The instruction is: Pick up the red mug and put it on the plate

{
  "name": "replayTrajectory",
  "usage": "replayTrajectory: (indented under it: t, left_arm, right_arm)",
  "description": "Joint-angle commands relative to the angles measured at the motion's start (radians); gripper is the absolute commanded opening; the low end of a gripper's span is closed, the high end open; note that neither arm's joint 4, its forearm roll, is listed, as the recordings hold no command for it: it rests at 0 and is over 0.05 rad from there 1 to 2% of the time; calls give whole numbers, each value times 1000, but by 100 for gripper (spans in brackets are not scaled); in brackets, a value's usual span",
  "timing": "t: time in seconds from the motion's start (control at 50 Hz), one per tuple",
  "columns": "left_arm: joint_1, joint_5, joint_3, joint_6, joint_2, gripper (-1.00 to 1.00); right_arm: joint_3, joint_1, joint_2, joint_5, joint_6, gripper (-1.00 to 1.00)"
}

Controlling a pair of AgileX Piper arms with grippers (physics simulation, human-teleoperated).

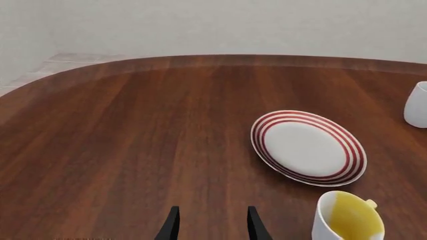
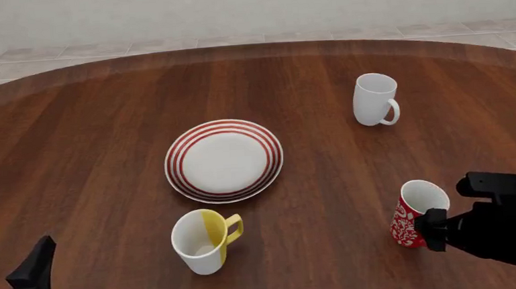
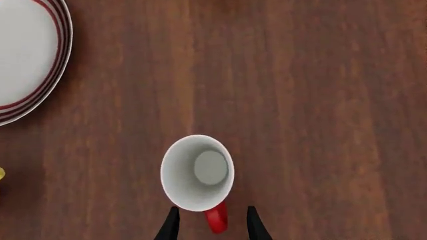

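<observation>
Grasp step: my right jaws, spread, straddle the handle (image 3: 215,220) of the red mug (image 2: 417,214); next I close, lift, carry to the plate (image 2: 224,160).

A white mug (image 2: 375,98) stands upright at the far right of the wooden table (image 2: 88,148), and a white-and-yellow mug (image 2: 205,241) stands upright nearer the front.

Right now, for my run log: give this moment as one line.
phase: grasp approach | right hand: open, straddling red mug handle | plate: bare | left hand: open, idle
</observation>
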Motion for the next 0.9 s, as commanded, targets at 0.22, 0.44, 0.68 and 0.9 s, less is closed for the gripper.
replayTrajectory:
  t: [0.22,0.44,0.68,0.9]
  left_arm:
    - [-2,23,-1,-1,-17,100]
    - [-6,22,-1,-1,-14,100]
    - [-5,-5,7,4,7,100]
    - [-1,-20,8,6,20,100]
  right_arm:
    - [28,15,36,-56,25,100]
    - [52,41,43,-82,57,100]
    - [38,16,43,-73,27,-100]
    - [39,16,53,-81,25,-100]
